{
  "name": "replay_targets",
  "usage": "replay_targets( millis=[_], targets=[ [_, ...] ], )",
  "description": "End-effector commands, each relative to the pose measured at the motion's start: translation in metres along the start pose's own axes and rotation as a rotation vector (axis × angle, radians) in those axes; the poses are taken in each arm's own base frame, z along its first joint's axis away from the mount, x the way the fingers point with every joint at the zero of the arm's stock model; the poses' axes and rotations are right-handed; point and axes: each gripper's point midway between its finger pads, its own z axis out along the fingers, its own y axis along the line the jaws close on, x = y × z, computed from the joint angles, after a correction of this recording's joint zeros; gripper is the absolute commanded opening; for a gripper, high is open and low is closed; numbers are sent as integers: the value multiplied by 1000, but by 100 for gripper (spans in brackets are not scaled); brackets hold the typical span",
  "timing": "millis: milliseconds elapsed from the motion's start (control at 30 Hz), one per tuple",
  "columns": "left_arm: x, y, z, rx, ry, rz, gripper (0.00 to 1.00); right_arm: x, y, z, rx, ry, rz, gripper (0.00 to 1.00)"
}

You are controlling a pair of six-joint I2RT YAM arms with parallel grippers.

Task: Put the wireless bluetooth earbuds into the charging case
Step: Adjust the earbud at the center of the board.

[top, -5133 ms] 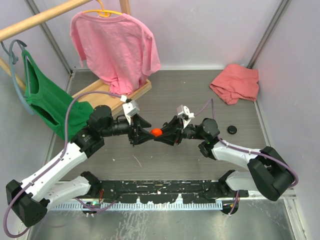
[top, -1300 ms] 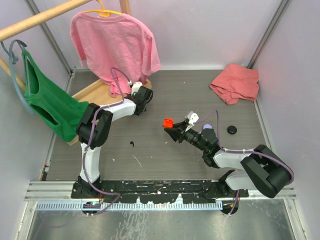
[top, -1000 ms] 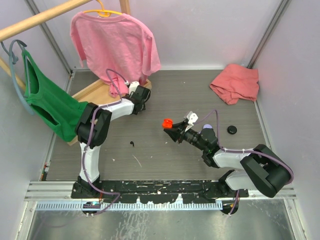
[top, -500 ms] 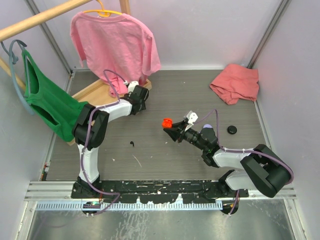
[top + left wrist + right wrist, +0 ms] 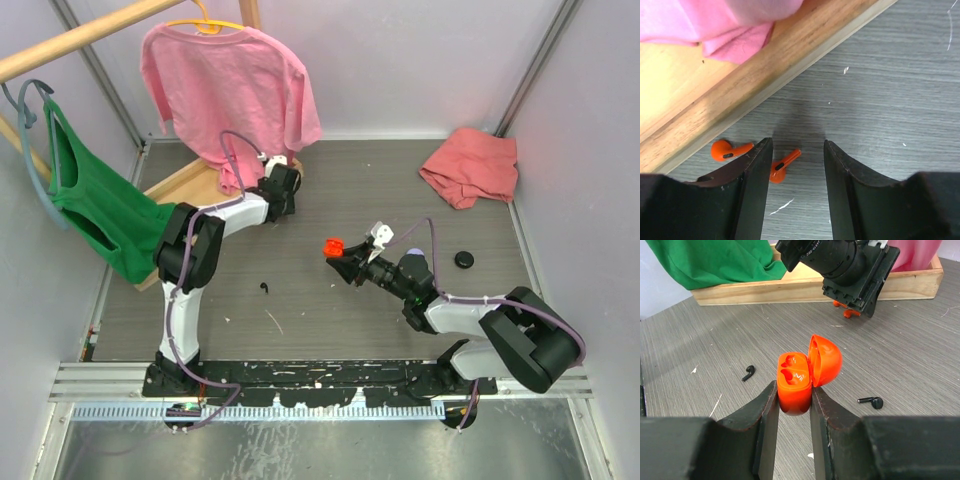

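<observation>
My right gripper is shut on the orange charging case, whose lid stands open above the table middle. Two orange earbuds lie on the table by the wooden rack base. One earbud lies between my left gripper's open jaws, close to the left finger. The other earbud lies outside that finger. In the top view the left gripper hangs low at the rack base.
Two black earbuds lie loose on the table near the case. A black round case sits to the right. A folded pink cloth lies at the back right. A pink shirt and a green garment hang at the left.
The left arm left the case at the table middle and went to the rack base; over the last second it only shifted slightly there. The right gripper holds the case still.
</observation>
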Motion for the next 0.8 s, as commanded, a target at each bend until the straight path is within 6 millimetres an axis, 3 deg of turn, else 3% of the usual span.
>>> replay_targets(
  millis=[0,200,367,533,767],
  targets=[
    [-13,-8,3,52,-11,5,46,-27,4,9,-25,-78,-30,1],
    [-2,-13,2,106,45,35,36,-26,4,10,-26,-75,-27,1],
    [11,-16,-12,180,92,89,29,-26,5,10,-30,-73,-24,1],
    [18,-7,-28,185,115,104,31,-26,6,10,-35,-71,-21,1],
    [-1,-18,-50,256,90,78,37,-25,6,12,-39,-66,-20,1]
  ],
)
